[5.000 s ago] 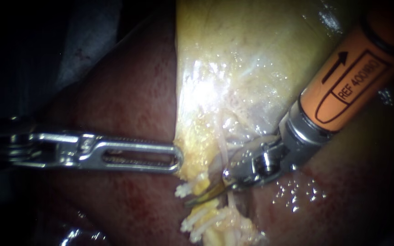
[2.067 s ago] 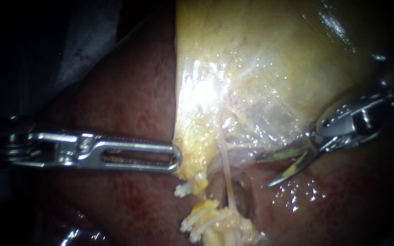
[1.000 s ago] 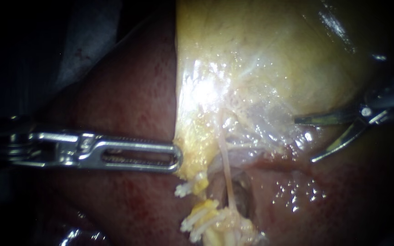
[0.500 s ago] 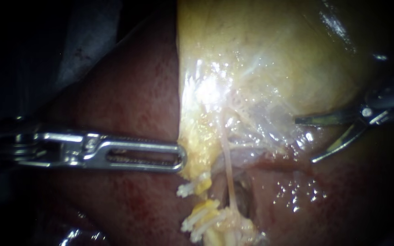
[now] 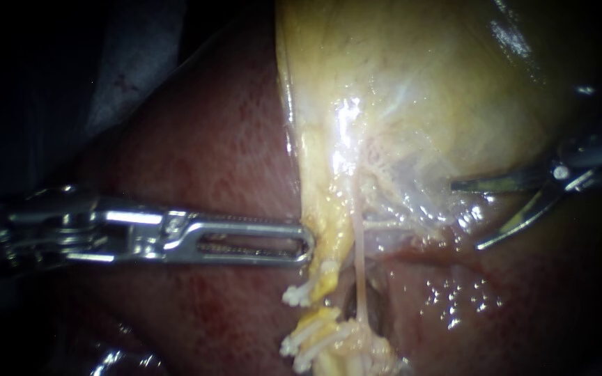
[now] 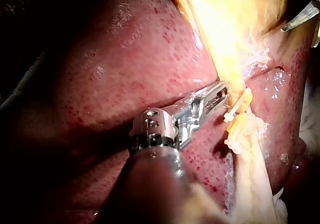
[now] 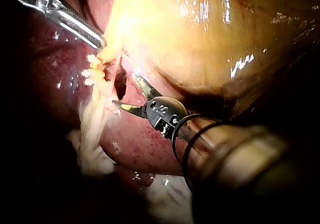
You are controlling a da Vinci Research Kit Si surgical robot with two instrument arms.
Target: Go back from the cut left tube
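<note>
The cut left tube shows as two yellow stumps with white clips, the upper stump [image 5: 299, 292] and the lower stump [image 5: 318, 340], with a gap between them. A thin pale tube [image 5: 359, 268] still runs whole just to their right. My left instrument [image 5: 304, 241] lies level across the liver [image 5: 203, 153], jaws shut on the gallbladder's yellow lower edge [image 5: 325, 223]; the left wrist view shows this grip [image 6: 222, 92]. My right instrument [image 5: 467, 216] is off to the right, clear of the stumps, its two thin curved blades open [image 7: 124, 89].
The gallbladder [image 5: 419, 83] fills the upper middle as a pale yellow, glistening sheet. Wet red liver [image 5: 454, 299] lies under the right instrument's blades. A dark hollow [image 5: 377, 306] opens beside the thin tube. The far left is dark.
My right instrument drew back from the cut tube to the right and its blades opened; it has held still for the last second. My left instrument shifted right, taking the gallbladder's edge along.
</note>
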